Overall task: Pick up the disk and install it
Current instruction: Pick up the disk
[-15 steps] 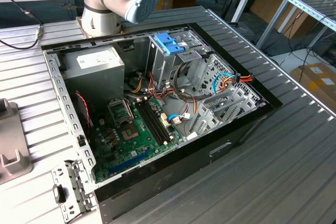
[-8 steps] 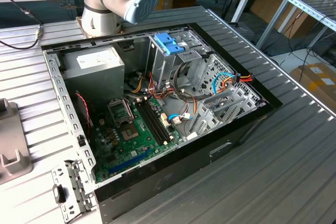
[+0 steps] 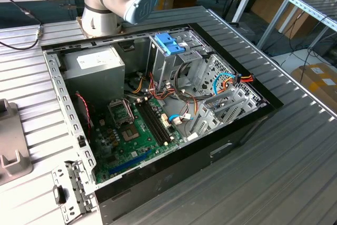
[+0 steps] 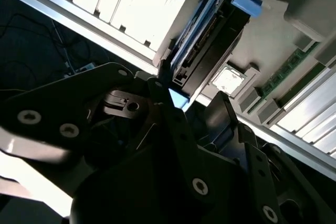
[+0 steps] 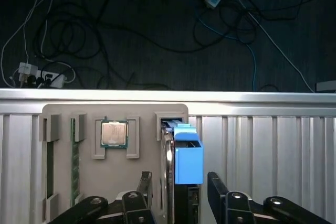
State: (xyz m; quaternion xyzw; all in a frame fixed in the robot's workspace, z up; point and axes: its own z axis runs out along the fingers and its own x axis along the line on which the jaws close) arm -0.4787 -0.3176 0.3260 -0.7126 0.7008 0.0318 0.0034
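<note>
Disk: one, seemingly loose between end effector fingers.

The disk: dark body, bright blue rail. My gripper is black with silver screws. Holder tray beige-grey; chip silver, green edge. Table ribbed silver. In the exterior view, case black, motherboard green, latch blue, power supply grey, wires orange and blue.
</note>
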